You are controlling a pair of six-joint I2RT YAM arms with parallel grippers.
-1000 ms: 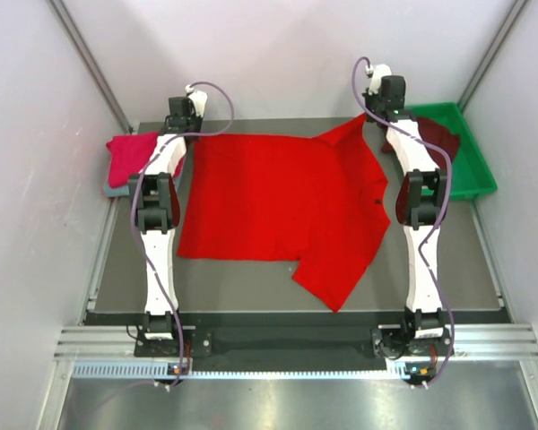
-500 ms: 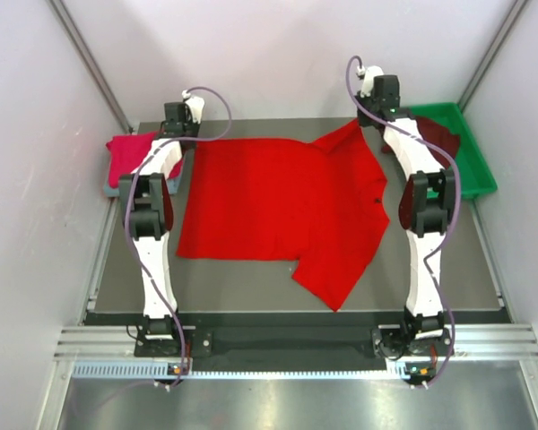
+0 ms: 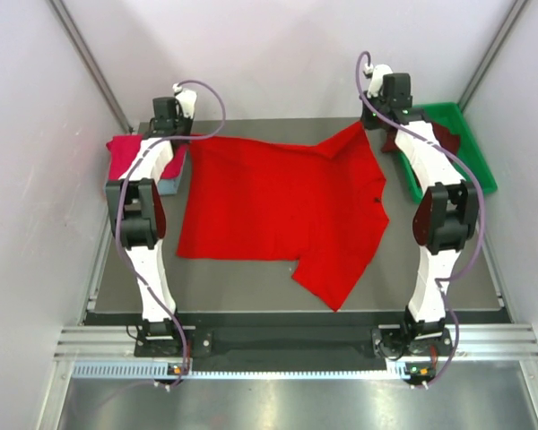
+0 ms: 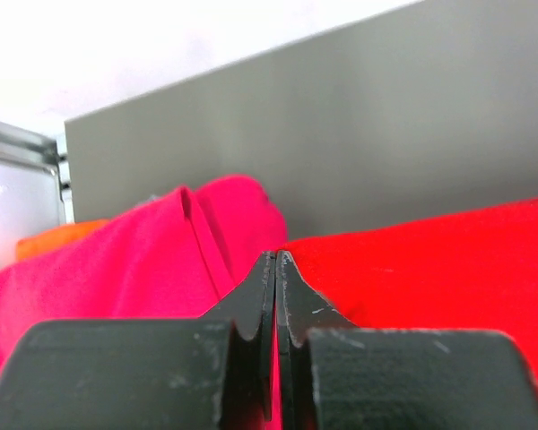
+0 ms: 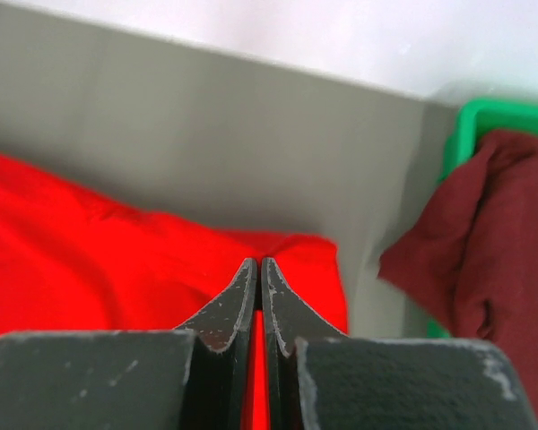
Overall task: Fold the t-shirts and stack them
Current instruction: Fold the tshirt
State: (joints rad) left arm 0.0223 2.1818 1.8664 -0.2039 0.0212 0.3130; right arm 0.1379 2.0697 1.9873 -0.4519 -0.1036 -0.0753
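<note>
Watching the red shirt (image 3: 278, 206). It is lying spread across the middle of the table (image 3: 242, 282), back edge along the far side, one sleeve trailing toward me.

Change over the last second:
- Both arms are swinging their elbows outward, the left arm (image 3: 136, 219) toward the wall and the right arm (image 3: 444, 219) toward the tray (image 3: 473, 157).
- The left wrist is sliding a little leftward, toward the pink shirt (image 3: 125, 157).
- The near part of the cloth is barely shifting.

I am reading this as the arms lifting the two far corners ahead of a first fold. Folding of this shirt is not yet begun.

Left gripper (image 4: 275, 258): fingers clenched tip to tip, sitting right where the red cloth is meeting the pink shirt.

Right gripper (image 5: 257, 262): likewise clenched, tips at the far right corner of the red shirt. The maroon shirt (image 5: 484, 242) is lying off to its right in the tray.

Hard to make out:
- I am not able to tell how much cloth either pair of fingers is nipping. The tips are hiding the contact in both wrist views, and from above the wrists are covering the corners.
- The grey-blue tray (image 3: 168, 185) is showing only as a sliver under the pink shirt.
- An orange patch (image 4: 54, 237) at the edge of the left wrist view is something I am failing to identify.
</note>
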